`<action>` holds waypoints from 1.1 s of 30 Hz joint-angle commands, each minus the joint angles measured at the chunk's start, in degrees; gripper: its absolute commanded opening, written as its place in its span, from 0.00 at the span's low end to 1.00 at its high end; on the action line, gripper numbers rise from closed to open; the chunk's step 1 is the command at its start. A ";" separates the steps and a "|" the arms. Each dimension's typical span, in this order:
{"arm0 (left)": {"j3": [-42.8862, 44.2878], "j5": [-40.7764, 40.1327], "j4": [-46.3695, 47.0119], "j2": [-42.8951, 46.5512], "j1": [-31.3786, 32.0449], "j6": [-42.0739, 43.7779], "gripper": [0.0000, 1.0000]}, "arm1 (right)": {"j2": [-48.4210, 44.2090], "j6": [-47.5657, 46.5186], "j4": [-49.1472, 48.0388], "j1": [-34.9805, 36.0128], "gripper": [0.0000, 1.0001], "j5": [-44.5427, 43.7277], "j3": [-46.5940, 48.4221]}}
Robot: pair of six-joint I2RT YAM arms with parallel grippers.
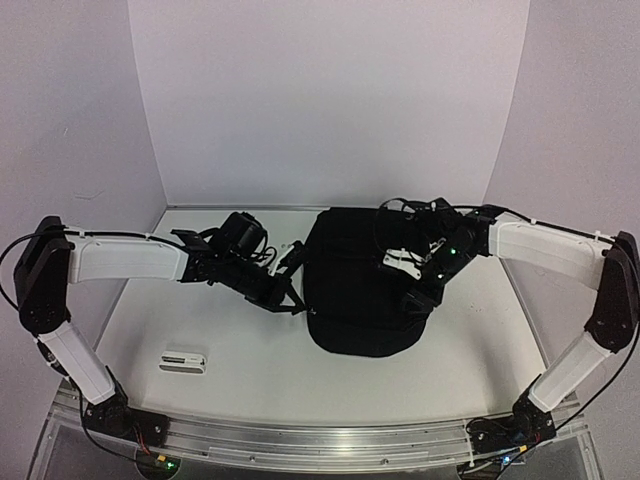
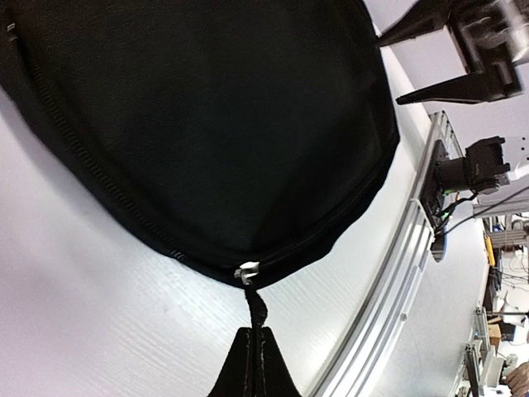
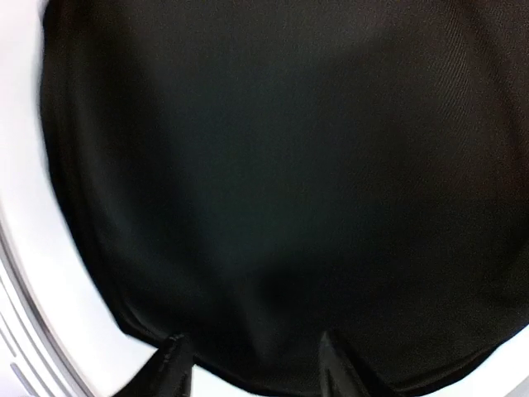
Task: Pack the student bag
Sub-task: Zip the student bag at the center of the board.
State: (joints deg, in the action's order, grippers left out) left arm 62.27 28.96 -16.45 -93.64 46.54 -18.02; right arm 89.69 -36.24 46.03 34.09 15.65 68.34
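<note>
The student bag (image 1: 360, 290) is a large black fabric backpack lying flat in the middle of the table. It fills the top of the left wrist view (image 2: 207, 124) and nearly all of the right wrist view (image 3: 289, 165). My left gripper (image 1: 291, 292) is at the bag's left edge, shut (image 2: 256, 351) on the black zip pull cord (image 2: 258, 310) that hangs from the white zip slider (image 2: 247, 271). My right gripper (image 1: 420, 296) hovers over the bag's right side. It is open (image 3: 252, 368), its fingers (image 3: 169, 364) spread above the fabric with nothing between them.
A small white flat object (image 1: 183, 360) lies on the table at the near left. An aluminium rail (image 1: 320, 440) runs along the table's near edge and shows in the left wrist view (image 2: 413, 248). White walls enclose the back and sides.
</note>
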 commanded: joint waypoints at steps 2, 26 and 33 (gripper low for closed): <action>4.08 4.18 3.82 -2.15 1.20 -0.59 0.00 | 0.80 7.04 2.23 8.36 0.62 4.95 8.82; 3.01 2.41 9.52 -1.85 -0.15 -6.23 0.00 | 12.68 17.74 -14.66 16.27 0.13 7.67 7.83; 2.93 -1.37 8.78 -2.07 -2.79 -7.15 0.00 | 7.74 18.17 -14.30 16.34 0.00 9.93 2.90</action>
State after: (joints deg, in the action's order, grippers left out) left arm 63.75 31.11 -10.06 -96.12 45.88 -24.22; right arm 102.21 -18.49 30.55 50.32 23.27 74.13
